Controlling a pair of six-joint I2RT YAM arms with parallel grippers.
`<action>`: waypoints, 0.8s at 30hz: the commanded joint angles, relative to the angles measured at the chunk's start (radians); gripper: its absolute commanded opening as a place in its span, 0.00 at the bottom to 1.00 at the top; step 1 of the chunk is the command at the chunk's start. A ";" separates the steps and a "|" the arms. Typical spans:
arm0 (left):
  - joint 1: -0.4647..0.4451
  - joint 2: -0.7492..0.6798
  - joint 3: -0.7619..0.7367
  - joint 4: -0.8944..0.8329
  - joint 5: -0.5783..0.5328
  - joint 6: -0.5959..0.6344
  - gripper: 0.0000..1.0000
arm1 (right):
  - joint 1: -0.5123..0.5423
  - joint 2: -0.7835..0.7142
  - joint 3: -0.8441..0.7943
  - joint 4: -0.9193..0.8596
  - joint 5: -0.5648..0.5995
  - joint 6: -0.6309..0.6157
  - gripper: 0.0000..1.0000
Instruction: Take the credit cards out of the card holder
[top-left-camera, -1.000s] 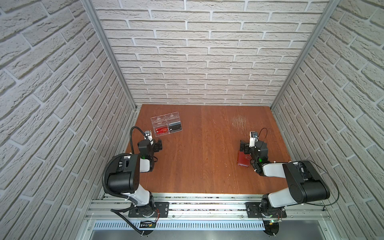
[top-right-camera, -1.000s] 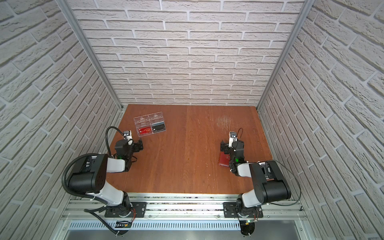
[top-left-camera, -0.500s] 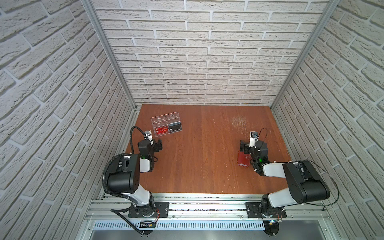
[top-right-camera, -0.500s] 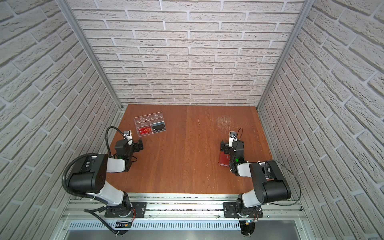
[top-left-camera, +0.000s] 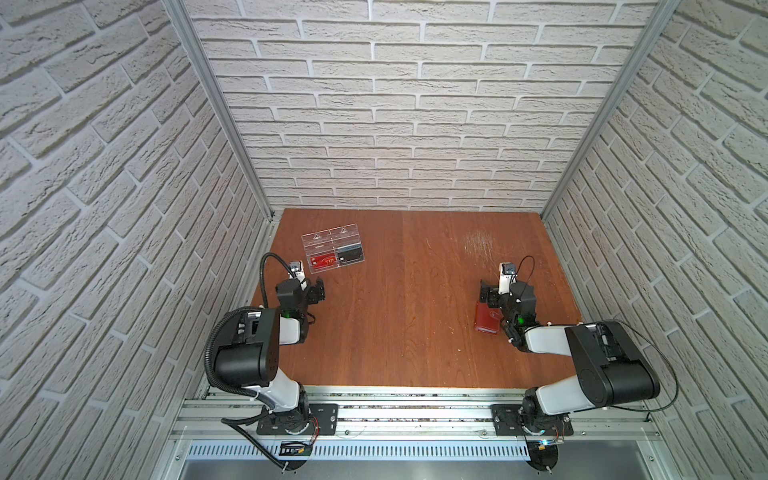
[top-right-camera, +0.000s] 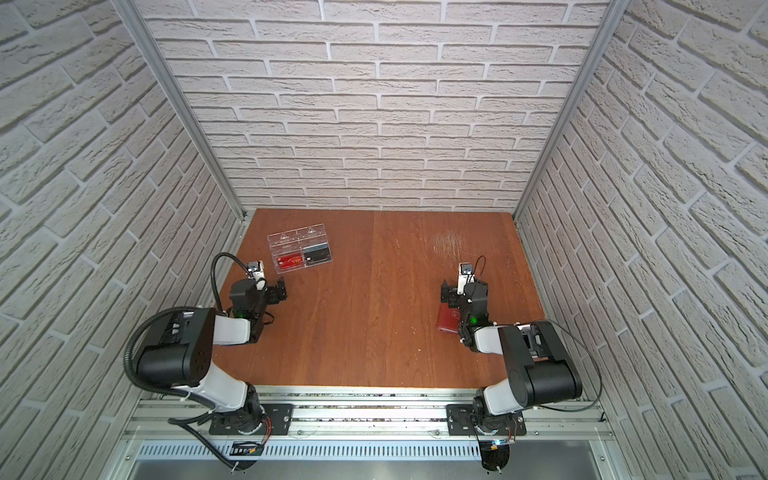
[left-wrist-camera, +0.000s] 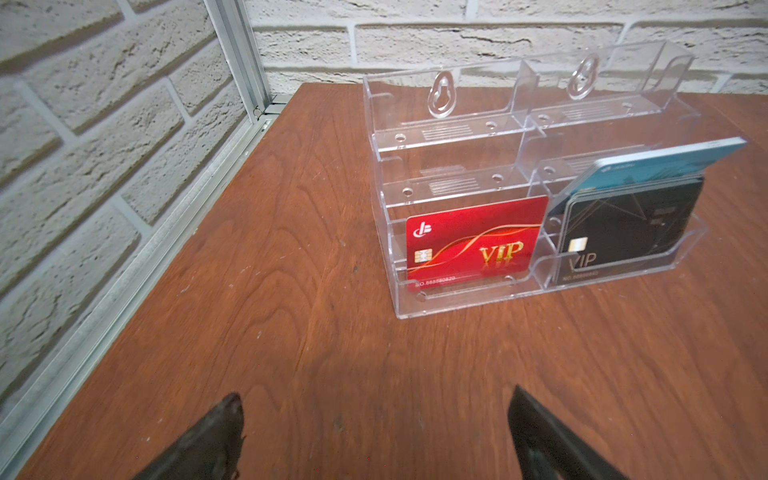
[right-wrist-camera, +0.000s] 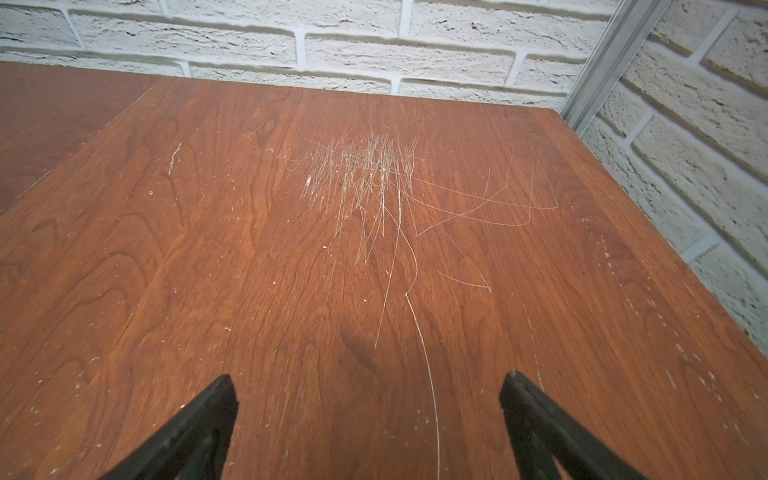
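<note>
A small red wallet lies closed on the wooden table at the right, partly under my right wrist. The credit cards are in plain view in the card holder, the clear rack at the back left. My right gripper (top-left-camera: 488, 291) (top-right-camera: 449, 291) hangs open just past the wallet's far end. In the right wrist view only bare scratched wood lies between its fingertips (right-wrist-camera: 368, 378). My left gripper (top-left-camera: 318, 288) (top-right-camera: 281, 292) is open over bare table at the left, a short way in front of the clear rack, with nothing between its fingertips (left-wrist-camera: 374, 397).
A clear acrylic tiered rack (top-left-camera: 328, 237) (top-right-camera: 295, 239) (left-wrist-camera: 440, 108) stands at the back left. It holds a red VIP card (left-wrist-camera: 473, 243), a black VIP card (left-wrist-camera: 631, 224) and a teal card (left-wrist-camera: 656, 164) behind the black one. Brick walls close three sides.
</note>
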 joint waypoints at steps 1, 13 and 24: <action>0.026 -0.108 0.103 -0.202 0.021 -0.014 0.98 | 0.002 -0.098 0.044 -0.098 0.055 0.028 1.00; 0.027 -0.322 0.270 -0.617 -0.147 -0.213 0.98 | 0.044 -0.227 0.371 -0.715 0.150 0.126 1.00; 0.088 -0.069 0.627 -0.879 0.050 -0.461 0.98 | 0.188 -0.077 0.733 -0.944 -0.182 0.264 1.00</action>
